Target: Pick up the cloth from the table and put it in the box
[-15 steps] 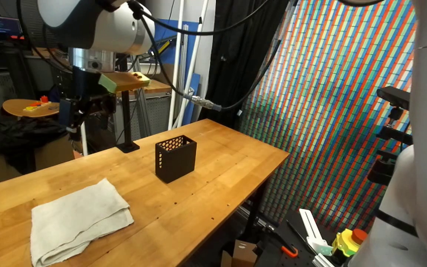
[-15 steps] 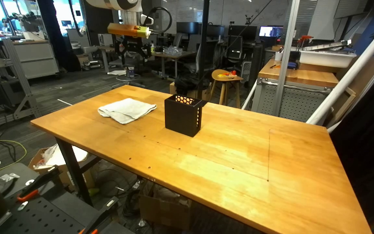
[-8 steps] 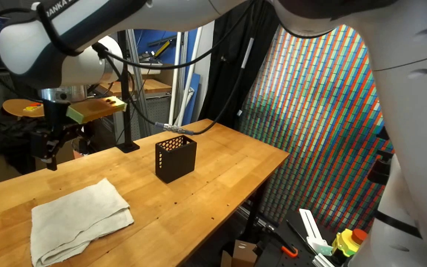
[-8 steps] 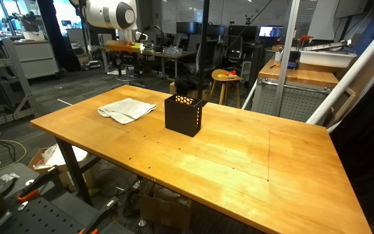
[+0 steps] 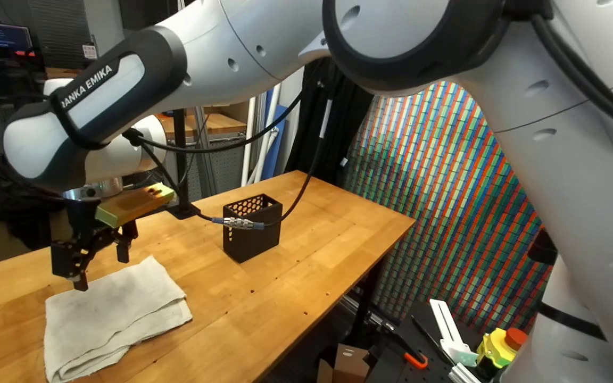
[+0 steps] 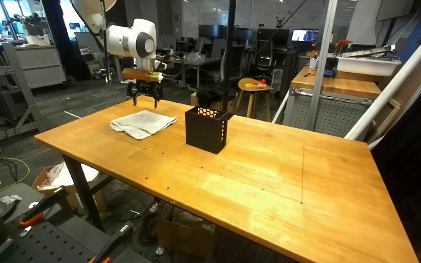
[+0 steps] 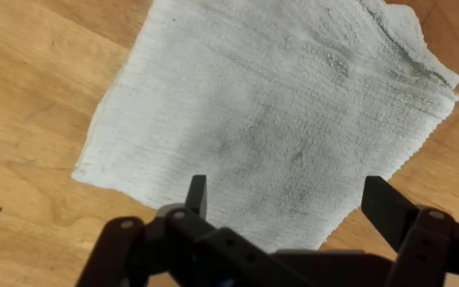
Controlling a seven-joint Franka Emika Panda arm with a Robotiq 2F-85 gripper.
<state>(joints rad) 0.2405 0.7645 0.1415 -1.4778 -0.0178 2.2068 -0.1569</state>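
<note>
Brown wooden table [image 6: 261, 164]: left of an open-topped black box [image 6: 204, 131], a folded off-white cloth [image 6: 141, 124] lies beneath a wide-spread black gripper [image 6: 145, 105] — approach nearly done, I'd say; lifting, boxing remain.

Table [image 6: 287, 171] is plain wood planks on dark legs [image 6: 82, 190], kinda scuffed, with a few small dark spots [image 6: 202, 167] scattered over the top. There's a whitish cloth [image 5: 120, 308] lying on it, folded, layers showing along one side. Near that, but apart from it, a black box [image 6: 203, 131] stands upright, open top. Black post [image 6: 228, 54] too, its flat base [image 5: 183, 211] right at the edge.
</note>
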